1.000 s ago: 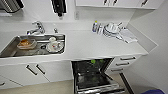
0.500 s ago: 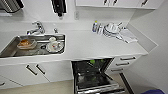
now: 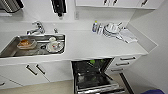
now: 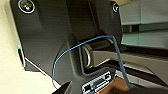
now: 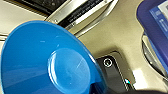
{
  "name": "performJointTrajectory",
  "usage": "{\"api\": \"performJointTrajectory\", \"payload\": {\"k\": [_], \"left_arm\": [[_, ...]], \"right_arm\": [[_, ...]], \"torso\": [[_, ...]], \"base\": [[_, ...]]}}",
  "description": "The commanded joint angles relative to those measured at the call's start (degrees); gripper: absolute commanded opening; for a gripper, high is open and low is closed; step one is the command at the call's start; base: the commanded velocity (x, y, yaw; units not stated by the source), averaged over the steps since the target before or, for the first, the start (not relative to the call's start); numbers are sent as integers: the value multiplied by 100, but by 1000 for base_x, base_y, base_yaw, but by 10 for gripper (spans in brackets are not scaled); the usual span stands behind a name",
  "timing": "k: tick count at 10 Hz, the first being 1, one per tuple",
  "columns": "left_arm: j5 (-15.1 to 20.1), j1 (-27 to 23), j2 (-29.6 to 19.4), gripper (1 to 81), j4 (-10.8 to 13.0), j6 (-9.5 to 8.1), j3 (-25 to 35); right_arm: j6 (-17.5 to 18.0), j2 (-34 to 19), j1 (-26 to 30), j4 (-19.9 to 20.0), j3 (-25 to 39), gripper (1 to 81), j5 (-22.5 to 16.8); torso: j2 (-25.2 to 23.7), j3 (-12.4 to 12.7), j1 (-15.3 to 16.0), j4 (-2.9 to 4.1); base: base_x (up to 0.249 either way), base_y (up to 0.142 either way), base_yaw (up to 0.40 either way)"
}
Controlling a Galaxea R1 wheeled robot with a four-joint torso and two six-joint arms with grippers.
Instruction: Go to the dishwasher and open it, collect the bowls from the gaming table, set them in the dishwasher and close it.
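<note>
White kitchen seen from above. Nearest, a glossy blue round bowl (image 5: 47,62) sits large at the right wrist, apparently carried; how the right claw grips it cannot be told, nor the left claw's state. Just ahead and below stands the steel-fronted dishwasher (image 3: 96,77), door down, rack pushed in, green bowls (image 3: 93,61) inside. Beyond, the white worktop (image 3: 82,45) with its steel sink (image 3: 30,45).

Cup on plate (image 3: 54,45) in the sink (image 3: 10,50); stacked plates (image 3: 111,29) on the counter (image 3: 82,45).
</note>
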Motion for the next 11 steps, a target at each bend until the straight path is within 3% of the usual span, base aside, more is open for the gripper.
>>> {"api": "performJointTrajectory", "payload": {"k": [1,4,6,11], "left_arm": [[-1800,695,882,811,-253,-135,-2012],[-1791,906,1393,811,-156,-21,-2734],[-1765,1073,1490,811,-130,129,-2761],[-1669,1381,1718,811,-130,243,-2770]], "right_arm": [[54,-268,1237,120,604,10,-1012],[379,110,2082,129,667,10,-1655],[450,593,2259,94,350,10,-1593],[704,1971,2883,155,-738,10,-1672]], "torso": [[0,0,0,0],[0,0,0,0],[0,0,0,0],[0,0,0,0]], "base": [[0,0,0],[0,0,0],[0,0,0],[0,0,0]]}}
